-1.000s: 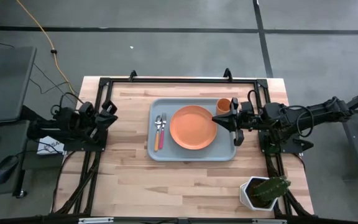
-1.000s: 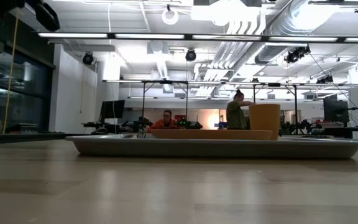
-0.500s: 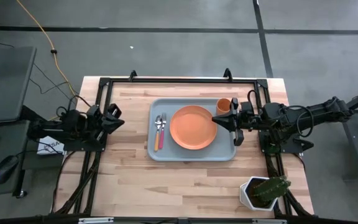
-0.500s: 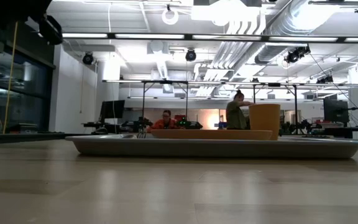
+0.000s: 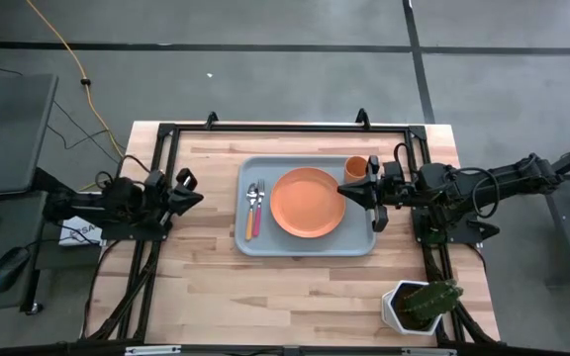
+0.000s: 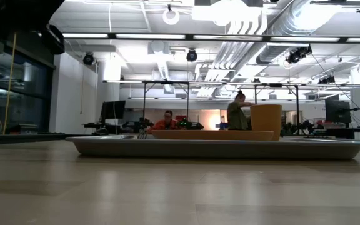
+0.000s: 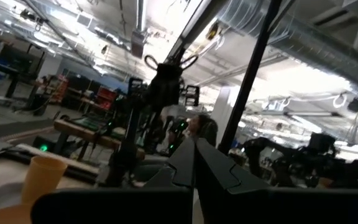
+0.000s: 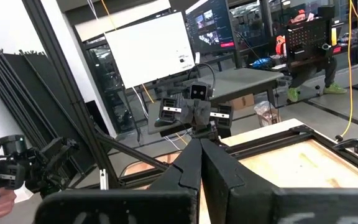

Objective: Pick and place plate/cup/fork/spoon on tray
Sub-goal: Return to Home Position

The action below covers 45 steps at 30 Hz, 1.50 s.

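Everything is seen on the tray [image 5: 307, 247] already: the plate [image 5: 307, 202] in its middle, the cup [image 5: 355, 166] at the tray's far right corner just beside the plate, and the fork [image 5: 258, 206] and spoon [image 5: 250, 208] laid side by side along the tray's left edge. The placing step is judged finished, with only a pull-back to rest positions left. The left gripper [image 5: 192, 190] is held well off the tray's left side, fingers pressed together in its wrist view. The right gripper [image 5: 373, 196] is poised over the tray's right edge, next to the cup, fingers likewise closed on nothing. A clean retreat past the cup is what the next move calls for
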{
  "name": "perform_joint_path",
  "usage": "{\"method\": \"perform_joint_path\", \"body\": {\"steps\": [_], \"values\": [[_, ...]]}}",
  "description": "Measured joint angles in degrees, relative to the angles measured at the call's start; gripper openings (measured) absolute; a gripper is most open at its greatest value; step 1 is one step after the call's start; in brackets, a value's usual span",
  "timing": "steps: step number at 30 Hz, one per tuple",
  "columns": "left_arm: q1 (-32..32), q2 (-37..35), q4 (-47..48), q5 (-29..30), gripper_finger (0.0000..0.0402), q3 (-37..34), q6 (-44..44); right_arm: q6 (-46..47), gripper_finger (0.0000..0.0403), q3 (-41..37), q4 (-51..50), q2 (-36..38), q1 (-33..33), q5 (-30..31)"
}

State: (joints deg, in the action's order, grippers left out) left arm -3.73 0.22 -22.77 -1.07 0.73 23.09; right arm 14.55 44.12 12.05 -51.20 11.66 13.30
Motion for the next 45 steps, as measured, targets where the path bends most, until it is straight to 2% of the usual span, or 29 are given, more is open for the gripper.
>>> {"method": "perform_joint_path", "body": {"steps": [4, 11, 15, 19, 35, 39, 45], "values": [[0.0, 0.0, 2.8, 0.0, 0.0, 0.0, -1.8, 0.0, 0.0, 0.0, 0.0, 0.0, 0.0, 0.0], [0.0, 0.0, 16.5, 0.1, 0.0, 0.0, -5.0, 0.2, 0.0, 0.0, 0.0, 0.0, 0.0, 0.0], [0.0, 0.0, 21.7, -2.8, 0.0, 0.0, -5.7, 0.7, 0.0, 0.0, -0.4, 0.0, 0.0, 0.0], [0.0, 0.2, 21.1, -6.0, 0.0, 0.0, -6.8, 0.6, 0.0, 0.0, -0.6, 0.0, 0.0, 0.0], [0.0, 0.4, 21.2, -5.2, 0.0, 0.0, -6.8, 2.1, 0.0, 0.0, -2.0, 0.5, 0.0, -0.9], [0.0, 0.4, 21.2, -5.2, 0.0, 0.0, -6.8, 3.1, 0.0, 0.0, -6.4, 3.1, 0.0, -1.5], [0.0, 0.4, 21.2, -5.2, 0.0, 0.0, -6.8, 4.9, 0.0, 0.0, -16.0, 11.2, 0.0, -2.9]]}}
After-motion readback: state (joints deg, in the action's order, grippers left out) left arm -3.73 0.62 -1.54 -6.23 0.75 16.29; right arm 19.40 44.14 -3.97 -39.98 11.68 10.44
